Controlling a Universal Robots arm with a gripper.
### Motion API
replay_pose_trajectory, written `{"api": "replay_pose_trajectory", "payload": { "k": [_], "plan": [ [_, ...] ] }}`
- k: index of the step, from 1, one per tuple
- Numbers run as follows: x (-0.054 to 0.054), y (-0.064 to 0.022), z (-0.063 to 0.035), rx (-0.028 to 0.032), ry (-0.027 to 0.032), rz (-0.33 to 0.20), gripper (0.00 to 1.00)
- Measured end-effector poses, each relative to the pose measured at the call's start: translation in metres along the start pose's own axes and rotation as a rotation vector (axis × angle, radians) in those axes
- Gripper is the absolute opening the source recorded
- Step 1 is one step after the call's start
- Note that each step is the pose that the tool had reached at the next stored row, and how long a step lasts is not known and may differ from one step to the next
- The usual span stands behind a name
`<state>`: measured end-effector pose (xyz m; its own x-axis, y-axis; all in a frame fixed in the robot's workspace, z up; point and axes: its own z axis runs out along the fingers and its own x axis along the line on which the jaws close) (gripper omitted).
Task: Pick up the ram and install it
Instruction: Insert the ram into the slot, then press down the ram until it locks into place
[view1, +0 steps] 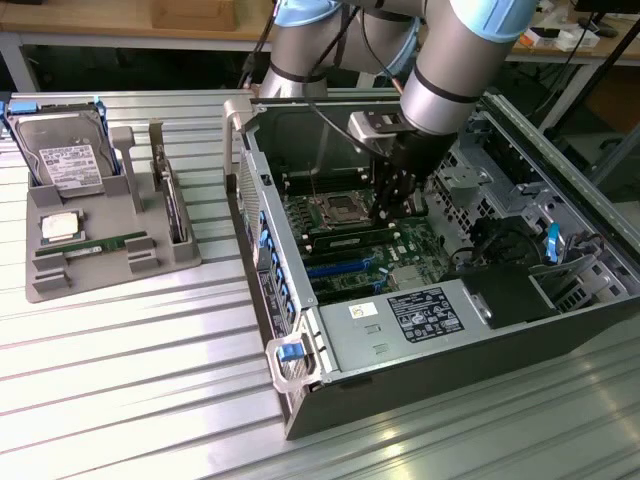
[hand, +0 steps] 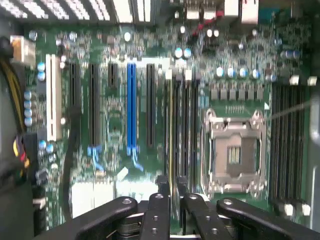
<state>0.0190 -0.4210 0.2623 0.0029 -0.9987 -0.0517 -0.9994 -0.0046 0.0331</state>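
Now gripper (view1: 385, 212) inside open PC case (view1: 300, 395), jaws part open over mobo slots (hand: 182, 125).

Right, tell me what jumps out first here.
The robot arm reaches down into the open computer case, its gripper just above the green motherboard beside the empty processor socket. At the exterior view's left, a grey tray holds a hard drive.

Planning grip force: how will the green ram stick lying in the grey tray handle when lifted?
The ram looks thin and flat, so it is probably light and fairly stiff. Its narrow edges offer little to hold, so it may slip or twist. As a bare green board, it is likely fragile.
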Motion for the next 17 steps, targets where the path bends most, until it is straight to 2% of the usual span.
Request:
{"api": "replay_pose_trajectory", "payload": {
  "k": [3,4,6,7,9,10,11,17],
  "plan": [
    [0.0,-0.0312,-0.0009,-0.008,-0.0001,0.0,0.18],
    [0.0,-0.041,-0.0012,-0.0098,-0.0001,0.0,0.1],
    [0.0,-0.0622,-0.0019,-0.0148,-0.0001,0.0,0.1],
    [0.0,-0.0696,-0.0022,-0.016,0.0001,0.0,0.1],
    [0.0,-0.0713,-0.0062,-0.016,0.0001,0.0,0.1],
    [-0.001,-0.0708,-0.0201,-0.0159,0.0,0.0,0.1],
    [-0.001,-0.0707,-0.0246,-0.016,-0.0002,0.0,0.1],
    [-0.001,-0.0706,-0.0246,-0.016,-0.0003,0.0,0.1]
  ]
}}
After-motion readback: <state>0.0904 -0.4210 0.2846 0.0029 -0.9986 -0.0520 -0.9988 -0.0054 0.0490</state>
